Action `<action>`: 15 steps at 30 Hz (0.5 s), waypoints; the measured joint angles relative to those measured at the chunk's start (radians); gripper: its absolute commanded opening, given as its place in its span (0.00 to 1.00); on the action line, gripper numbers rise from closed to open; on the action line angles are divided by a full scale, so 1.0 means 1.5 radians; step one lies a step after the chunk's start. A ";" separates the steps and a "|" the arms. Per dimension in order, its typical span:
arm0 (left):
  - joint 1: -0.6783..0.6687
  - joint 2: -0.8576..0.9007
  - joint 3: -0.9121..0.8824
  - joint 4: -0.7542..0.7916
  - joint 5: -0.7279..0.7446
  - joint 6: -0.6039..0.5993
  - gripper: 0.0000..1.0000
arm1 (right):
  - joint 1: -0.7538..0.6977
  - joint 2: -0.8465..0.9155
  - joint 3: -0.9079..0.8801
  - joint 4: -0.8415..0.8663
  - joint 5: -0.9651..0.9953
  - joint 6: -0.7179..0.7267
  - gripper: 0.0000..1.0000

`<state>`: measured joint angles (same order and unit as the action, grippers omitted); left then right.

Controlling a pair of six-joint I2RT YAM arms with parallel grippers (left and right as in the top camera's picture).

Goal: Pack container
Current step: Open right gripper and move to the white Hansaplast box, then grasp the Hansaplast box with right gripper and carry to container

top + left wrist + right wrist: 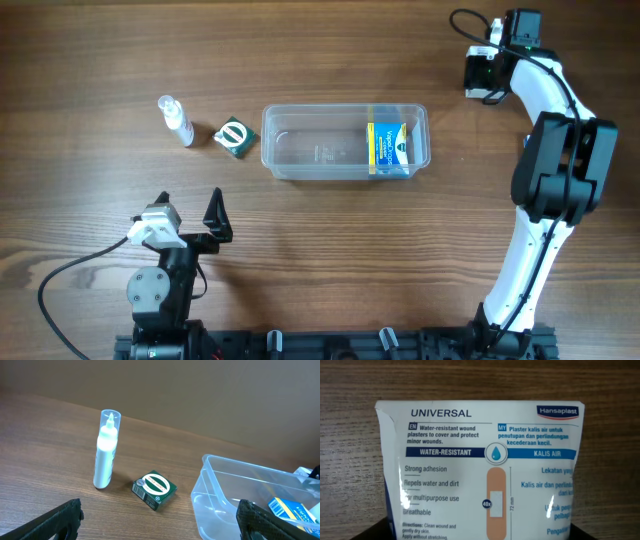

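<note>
The clear plastic container (310, 150) lies in the middle of the table, with a blue and yellow box (389, 147) in its right end. It also shows in the left wrist view (220, 490), as does the box (292, 510). My left gripper (190, 203) is open and empty at the near left, well short of the container; its fingers (159, 522) frame the view. My right gripper (487, 75) is at the far right, beyond the container, shut on a white Hansaplast plaster pack (485, 465) that fills its view, with the jaws (480, 532) at the pack's lower corners.
A small clear spray bottle (176, 119) stands left of the container and shows in the left wrist view (106, 450). A dark green small box (233, 136) lies between the bottle and the container (154, 489). The table is brown wood.
</note>
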<state>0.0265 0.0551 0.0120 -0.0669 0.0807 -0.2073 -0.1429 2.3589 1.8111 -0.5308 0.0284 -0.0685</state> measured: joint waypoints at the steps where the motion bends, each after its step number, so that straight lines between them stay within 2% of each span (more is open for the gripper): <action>1: 0.000 0.000 0.000 0.000 0.000 0.000 1.00 | 0.000 0.000 0.000 -0.001 -0.001 0.002 0.69; 9: 0.000 0.000 0.000 0.000 0.000 0.000 1.00 | 0.000 -0.022 0.001 -0.044 -0.001 0.012 0.70; 15: 0.000 0.000 0.000 0.000 0.000 0.000 1.00 | 0.000 -0.130 0.001 -0.111 -0.031 0.043 0.70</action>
<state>0.0265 0.0551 0.0120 -0.0669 0.0807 -0.2077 -0.1429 2.1643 1.8126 -0.6975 -0.0185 -0.0036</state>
